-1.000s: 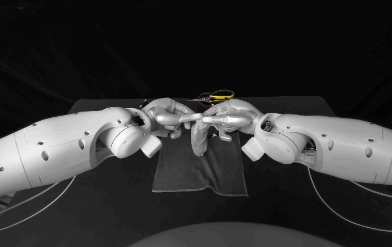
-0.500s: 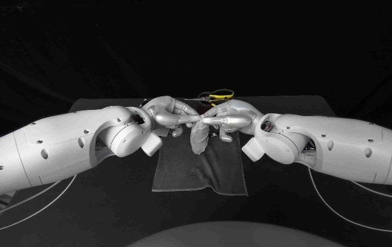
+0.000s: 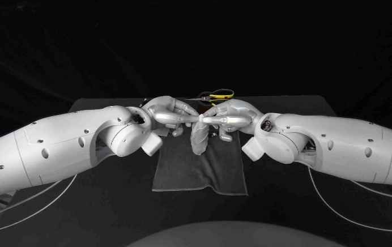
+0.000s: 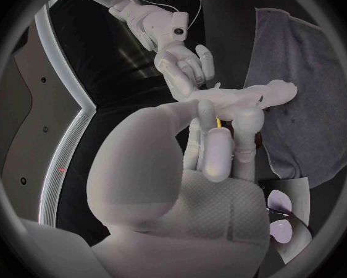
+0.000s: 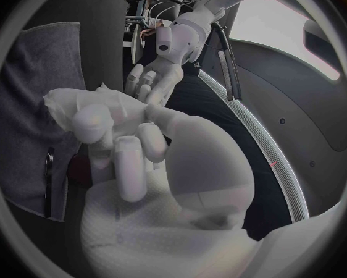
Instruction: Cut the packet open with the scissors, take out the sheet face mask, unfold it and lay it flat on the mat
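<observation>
Both hands pinch the folded mask over the mat: unfold step, not yet opened out.

L hand (image 3: 170, 116) & R hand (image 3: 232, 118) meet tip to tip above the 12 o'clock end of the mat (image 3: 184, 170). Each has thumb + fingers closed on the top edge of the sheet mask (image 3: 199, 139), w/ the other fingers curled in & nothing else held. Mask is bunched narrow and hangs toward 6 o'clock from the pinch; can't tell if its lower end touches the mat. Scissors (image 3: 219, 95) lie at 1 o'clock of the hands, apart. To do it well, prob. each hand needs its own edge or layer, then a slow pull toward 9 & 3 w/ firm pinches. A wet sheet likely clings to itself & tears, so no jerks. Keep it centred over the mat for lowering flat.
</observation>
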Controlling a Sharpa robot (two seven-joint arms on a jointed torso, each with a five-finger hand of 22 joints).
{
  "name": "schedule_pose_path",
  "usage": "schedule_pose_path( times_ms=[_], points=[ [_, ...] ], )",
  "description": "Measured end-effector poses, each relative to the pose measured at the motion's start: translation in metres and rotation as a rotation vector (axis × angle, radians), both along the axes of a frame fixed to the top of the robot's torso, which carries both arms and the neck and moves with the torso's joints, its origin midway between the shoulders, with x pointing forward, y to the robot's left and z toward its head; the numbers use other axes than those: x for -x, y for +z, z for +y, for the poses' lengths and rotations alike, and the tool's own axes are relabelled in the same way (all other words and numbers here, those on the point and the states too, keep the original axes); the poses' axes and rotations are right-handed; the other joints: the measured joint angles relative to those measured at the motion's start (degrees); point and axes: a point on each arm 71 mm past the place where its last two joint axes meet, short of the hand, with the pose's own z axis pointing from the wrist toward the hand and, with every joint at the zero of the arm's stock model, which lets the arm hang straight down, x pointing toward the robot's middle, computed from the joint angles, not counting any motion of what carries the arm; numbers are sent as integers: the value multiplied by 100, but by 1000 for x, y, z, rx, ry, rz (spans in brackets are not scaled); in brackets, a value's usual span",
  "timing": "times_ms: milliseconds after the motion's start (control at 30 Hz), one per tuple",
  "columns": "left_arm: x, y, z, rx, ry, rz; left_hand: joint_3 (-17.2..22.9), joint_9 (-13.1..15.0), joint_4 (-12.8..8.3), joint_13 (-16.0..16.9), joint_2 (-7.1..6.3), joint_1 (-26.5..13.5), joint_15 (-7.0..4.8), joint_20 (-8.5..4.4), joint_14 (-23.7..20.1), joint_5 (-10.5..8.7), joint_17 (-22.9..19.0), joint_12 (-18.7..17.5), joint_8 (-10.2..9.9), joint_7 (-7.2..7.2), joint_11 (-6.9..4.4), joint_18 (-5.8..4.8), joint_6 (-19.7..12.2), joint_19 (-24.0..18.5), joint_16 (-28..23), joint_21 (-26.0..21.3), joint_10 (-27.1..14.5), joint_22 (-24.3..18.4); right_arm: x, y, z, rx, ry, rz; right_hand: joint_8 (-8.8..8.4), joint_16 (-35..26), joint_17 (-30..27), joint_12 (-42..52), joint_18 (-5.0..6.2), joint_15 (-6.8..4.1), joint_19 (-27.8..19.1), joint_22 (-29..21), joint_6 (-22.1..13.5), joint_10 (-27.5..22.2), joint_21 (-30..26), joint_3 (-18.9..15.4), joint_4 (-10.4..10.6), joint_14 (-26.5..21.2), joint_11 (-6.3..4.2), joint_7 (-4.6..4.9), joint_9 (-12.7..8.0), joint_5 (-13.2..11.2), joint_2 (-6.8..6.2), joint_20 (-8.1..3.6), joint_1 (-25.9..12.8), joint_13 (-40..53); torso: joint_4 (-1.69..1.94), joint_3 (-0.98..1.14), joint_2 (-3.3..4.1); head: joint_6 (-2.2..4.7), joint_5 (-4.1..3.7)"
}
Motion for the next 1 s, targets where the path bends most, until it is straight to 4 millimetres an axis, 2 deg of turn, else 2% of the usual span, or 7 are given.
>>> schedule_pose_path(
  times_ms=[233, 533, 633, 800, 833, 867, 1000],
  points=[
    [0, 0, 0, 3, 1, 0, 548, 2, -466, 81, -13, -422, 14, 0, 20, 1, 164, 116, 54, 1, -4, 0, -20, 0, 3, 164, -45, 121, 0, 0, -1, 1, -2, -3, 1, -10, 1, 2, 0, 0, 0, 0, 19, 18, 0, 0, 0, 0, 16, -5, 0, 0, -15, 0, -14, 17, -1, 1, 0, -1, 4],
    [0, 0, 0, 9, 3, -6, 1113, 3, -1007, 239, -43, -1124, -52, -59, 178, 935, 559, 417, 205, -16, -41, 0, -40, 105, 140, 564, -84, 459, -2, 0, -3, 5, -10, -7, 1, -10, 5, 17, -1, 1, 22, -3, 20, 36, 0, 16, -17, -1, -3, -7, 0, -4, -14, -22, -13, 21, -2, 3, 0, -6, 5],
    [0, 1, 1, 11, 3, -9, 1127, 3, -1034, 239, -31, -1196, -52, -59, 178, 1016, 569, 439, 208, -17, -42, 0, -41, 105, 140, 564, -84, 469, -2, 0, -5, 8, -15, -8, 1, 13, 6, 17, -2, 1, 22, -4, 18, 36, 0, 16, -18, -1, -3, -8, 0, -4, -14, -22, -12, 21, -2, 3, 0, -7, 5],
    [0, 1, 1, 14, 2, -12, 463, 6, -859, 127, 42, -1513, -9, 35, 134, 940, 419, 278, 249, -69, -60, 0, -237, 9, 140, 372, -183, 325, -2, 0, -5, 10, -18, -10, 1, 14, 6, 17, -2, 2, 21, -4, 15, 37, 0, 13, -21, -2, -3, -8, 0, -12, -14, -22, -12, 20, -2, 3, 1, -2, 2],
    [0, 1, 1, 14, 1, -12, 200, 650, -759, 111, 2, -1614, -9, 45, 134, 899, 398, 262, 237, -61, -62, 1, -269, -5, 140, 312, -185, 277, -2, 0, -5, 10, -18, -10, 1, 14, 6, 17, -3, 2, 21, -4, 15, 37, 0, 17, -16, -2, -3, -8, 0, -15, -14, -21, -12, 20, -2, 3, 1, -1, 1],
    [1, 1, 1, 15, 0, -12, -17, 902, -685, 102, -41, -1682, 4, 42, 121, 876, 385, 262, 141, -55, -55, 0, -293, -23, 131, 266, -183, 242, -2, 0, -5, 10, -18, -11, 1, 14, 6, 16, -2, 2, 21, -3, 15, 37, 0, 19, -14, -2, -3, -8, 0, -15, -14, -22, -12, 20, -2, 3, 1, -1, 1],
    [1, 1, 0, 14, -4, -13, -809, 869, -418, 89, -245, -1829, 32, 43, 92, 700, 358, 262, -171, -36, 34, 0, -329, -22, 116, 141, -197, 137, -2, 0, -5, 11, -18, -11, 1, 13, 5, 16, -3, 2, 21, -2, 14, 36, 0, 27, -7, -2, -3, -8, 0, -16, -14, -21, -11, 18, -1, 2, 2, 3, -1]
  ],
)
